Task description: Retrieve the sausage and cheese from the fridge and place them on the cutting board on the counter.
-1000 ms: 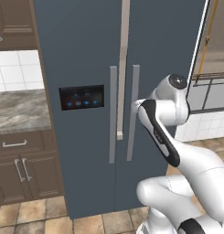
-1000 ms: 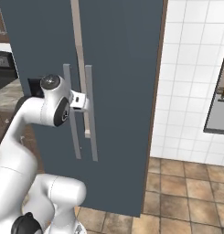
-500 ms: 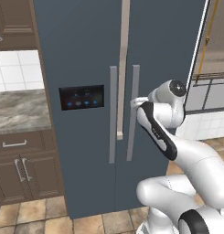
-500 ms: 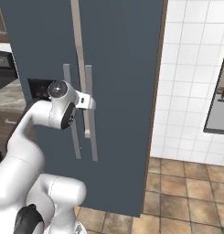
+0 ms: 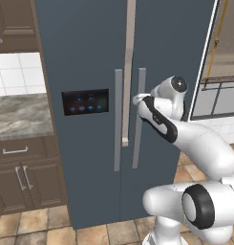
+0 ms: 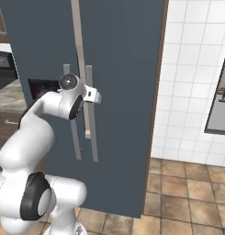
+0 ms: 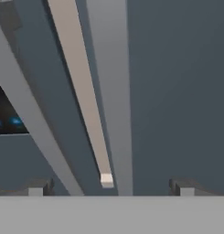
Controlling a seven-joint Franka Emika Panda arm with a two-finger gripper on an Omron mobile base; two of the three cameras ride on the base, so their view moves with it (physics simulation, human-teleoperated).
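Gripper (image 7: 109, 187) reaching toward fridge (image 5: 90, 57), jaws standing wide, holding nothing. Right door handle (image 5: 137, 119) (tall, straight up-down bar) sitting just ahead between fingertips (image 7: 38, 187).

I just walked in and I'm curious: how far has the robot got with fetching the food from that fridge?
Barely started. Nothing looks done yet: both doors of the fridge are shut, so the sausage and cheese are not out. In hand: the gripper, its jaws wide open and empty, is up against the right door handle, apparently lining up to grasp it. Left: open the door, take out both items, carry them to the counter.
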